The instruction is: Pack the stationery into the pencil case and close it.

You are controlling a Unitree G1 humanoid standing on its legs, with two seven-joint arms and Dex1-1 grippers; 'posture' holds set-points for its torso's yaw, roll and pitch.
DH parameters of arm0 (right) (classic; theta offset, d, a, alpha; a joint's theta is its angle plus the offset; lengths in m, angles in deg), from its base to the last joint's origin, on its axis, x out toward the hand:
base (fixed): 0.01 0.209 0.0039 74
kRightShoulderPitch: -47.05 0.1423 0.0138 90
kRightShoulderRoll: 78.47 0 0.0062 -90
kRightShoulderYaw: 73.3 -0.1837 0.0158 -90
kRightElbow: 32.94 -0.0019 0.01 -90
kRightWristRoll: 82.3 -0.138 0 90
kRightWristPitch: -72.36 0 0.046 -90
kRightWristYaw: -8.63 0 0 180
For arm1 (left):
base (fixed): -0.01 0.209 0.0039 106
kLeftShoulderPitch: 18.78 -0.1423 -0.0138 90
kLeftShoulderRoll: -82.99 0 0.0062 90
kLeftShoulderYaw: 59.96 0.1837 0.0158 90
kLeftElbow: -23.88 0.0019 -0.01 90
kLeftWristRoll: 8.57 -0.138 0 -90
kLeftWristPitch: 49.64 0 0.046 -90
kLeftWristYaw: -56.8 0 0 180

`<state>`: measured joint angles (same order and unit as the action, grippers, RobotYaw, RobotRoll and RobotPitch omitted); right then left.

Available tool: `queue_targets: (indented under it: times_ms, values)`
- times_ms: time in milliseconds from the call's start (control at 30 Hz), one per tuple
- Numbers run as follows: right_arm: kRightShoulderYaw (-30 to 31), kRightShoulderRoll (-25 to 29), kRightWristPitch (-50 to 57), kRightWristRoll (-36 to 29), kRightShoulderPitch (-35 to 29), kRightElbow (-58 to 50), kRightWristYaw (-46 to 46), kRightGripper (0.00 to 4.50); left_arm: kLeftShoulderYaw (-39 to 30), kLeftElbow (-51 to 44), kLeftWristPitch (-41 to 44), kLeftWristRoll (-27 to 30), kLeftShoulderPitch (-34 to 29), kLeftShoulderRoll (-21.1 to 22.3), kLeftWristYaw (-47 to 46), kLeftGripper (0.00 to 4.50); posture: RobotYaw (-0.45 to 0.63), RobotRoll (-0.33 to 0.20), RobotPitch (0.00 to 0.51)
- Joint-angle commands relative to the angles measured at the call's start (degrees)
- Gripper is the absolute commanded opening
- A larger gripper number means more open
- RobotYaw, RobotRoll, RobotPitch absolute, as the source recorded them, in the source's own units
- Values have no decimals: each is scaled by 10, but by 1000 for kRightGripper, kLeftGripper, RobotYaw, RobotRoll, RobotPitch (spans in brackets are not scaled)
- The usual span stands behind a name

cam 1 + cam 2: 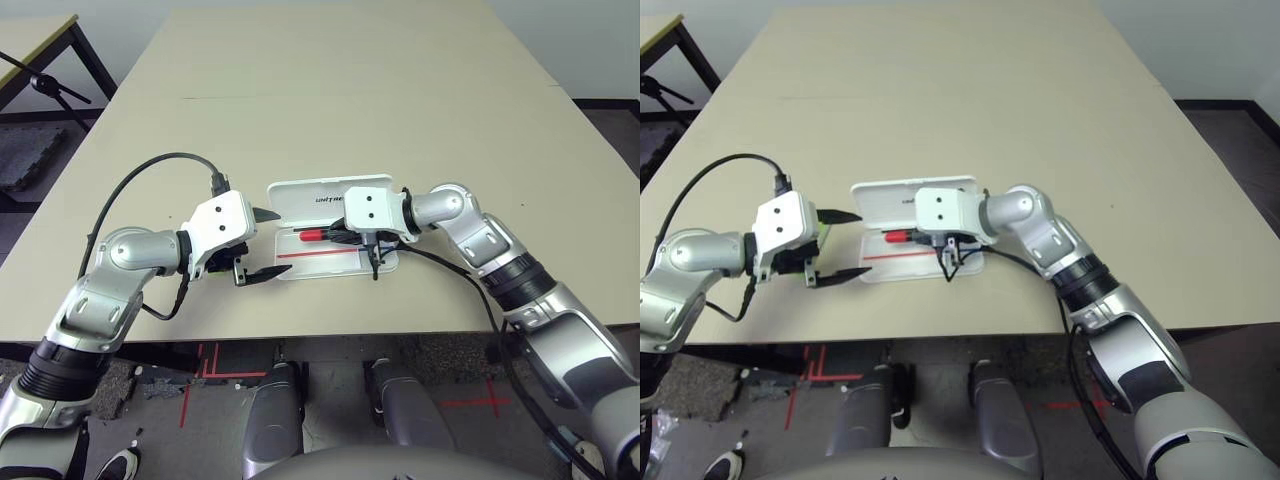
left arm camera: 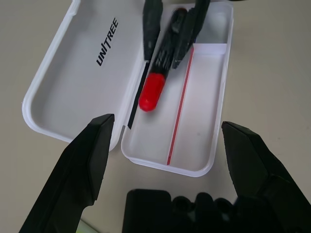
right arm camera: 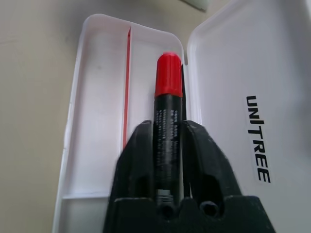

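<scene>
Pencil case [image 1: 330, 205] lies open near the table's [image 1: 330, 90] front edge, lid back. Right gripper [image 3: 167, 145] over the tray — fingers either side of the red marker pen [image 2: 158, 73], whether clamped or just loosed I cannot tell. Left gripper [image 2: 167, 145] beside the case — jaws wide apart, empty.

The upper half of the surface [image 1: 330, 90] lies bare, giving wide passage from the far side. At centre frame, the open pencil case [image 1: 335, 232] is flanked closely: the left end effector [image 1: 266, 243] sits just beside its left end with fingers spread wide, and the right end effector [image 1: 345, 238] hangs over the tray, fingers either side of the red marker pen [image 1: 312, 235]. The near half of the tray, beyond the red stripe, stays unoccupied. The right forearm blocks the lower right approach; the left arm and its cable block the lower left.
</scene>
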<state>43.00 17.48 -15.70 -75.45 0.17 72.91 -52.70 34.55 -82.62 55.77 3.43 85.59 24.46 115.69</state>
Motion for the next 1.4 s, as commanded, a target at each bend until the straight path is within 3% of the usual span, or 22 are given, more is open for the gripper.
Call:
queue_targets:
  times_ms: [33, 200, 333, 467, 633, 1000, 1400]
  values:
    - [-19, 3, -9, -10, 1, -1, 5, 2578, -12, -10, 9, 10, -12, 4, -1, 4500, 26, 0, 135]
    - [-59, 25, 52, -78, -20, -55, -39, 4459, -25, -16, 19, 18, -22, 2, -9, 4500, 20, 0, 142]
    - [-98, 99, 162, -169, -62, -137, -123, 4459, -42, -29, 68, 18, -37, 13, -33, 4500, 21, 0, 146]
    - [-124, 158, 224, -221, -86, -174, -161, 4459, -51, -41, 131, 5, -45, 27, -64, 4500, 23, 0, 149]
    - [-151, 197, 273, -275, -107, -204, -186, 4459, -49, -44, 244, -8, -45, 27, -125, 4500, 23, 0, 151]
    - [-151, 200, 291, -302, -135, -233, -168, 4459, -71, -4, 492, 15, 43, -80, -268, 4500, 11, 0, 160]
    - [-150, 202, 299, -309, -150, -255, -148, 4459, -48, 59, 561, 12, 83, -102, -319, 4500, -16, 0, 159]
